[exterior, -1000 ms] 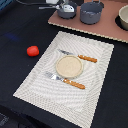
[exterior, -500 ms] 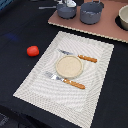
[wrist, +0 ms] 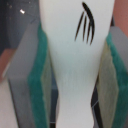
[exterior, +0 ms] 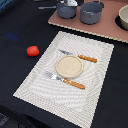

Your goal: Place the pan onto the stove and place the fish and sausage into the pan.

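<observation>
Dark tabletop (exterior: 15,30) | fish (wrist: 75,65) between gripper (wrist: 75,75) pads, seemingly clamped

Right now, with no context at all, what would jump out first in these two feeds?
In the wrist view, the white fish with dark fin marks fills the frame, clamped between the green-lined fingers. In the exterior view, the bright red sausage stands out alone on the dark table, off the placemat toward that view's left. The pan already sits on the stove beside a larger pot.
</observation>
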{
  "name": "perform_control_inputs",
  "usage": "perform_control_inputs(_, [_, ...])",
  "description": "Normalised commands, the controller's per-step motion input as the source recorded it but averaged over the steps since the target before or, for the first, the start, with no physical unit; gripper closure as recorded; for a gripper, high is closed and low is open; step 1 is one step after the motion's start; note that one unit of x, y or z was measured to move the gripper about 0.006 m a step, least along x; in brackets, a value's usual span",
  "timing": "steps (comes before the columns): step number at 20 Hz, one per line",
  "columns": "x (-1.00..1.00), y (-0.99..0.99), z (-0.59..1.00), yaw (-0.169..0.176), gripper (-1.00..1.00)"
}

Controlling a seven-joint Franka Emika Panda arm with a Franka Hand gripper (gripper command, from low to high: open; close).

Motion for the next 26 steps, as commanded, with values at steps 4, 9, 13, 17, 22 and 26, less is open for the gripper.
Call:
perform_control_inputs(4, [-0.07, 0.54, -0.04, 0.018, 1.00])
perform_control_inputs(9, [0.02, 0.33, 0.00, 0.012, -1.00])
perform_control_inputs(13, [0.18, 0.20, 0.00, 0.000, -1.00])
perform_control_inputs(17, [0.09, 0.14, 0.00, 0.000, -1.00])
perform_control_inputs(22, [0.16, -0.04, 0.17, 0.000, -1.00])
perform_control_inputs(26, [0.16, -0.88, 0.43, -0.012, -1.00])
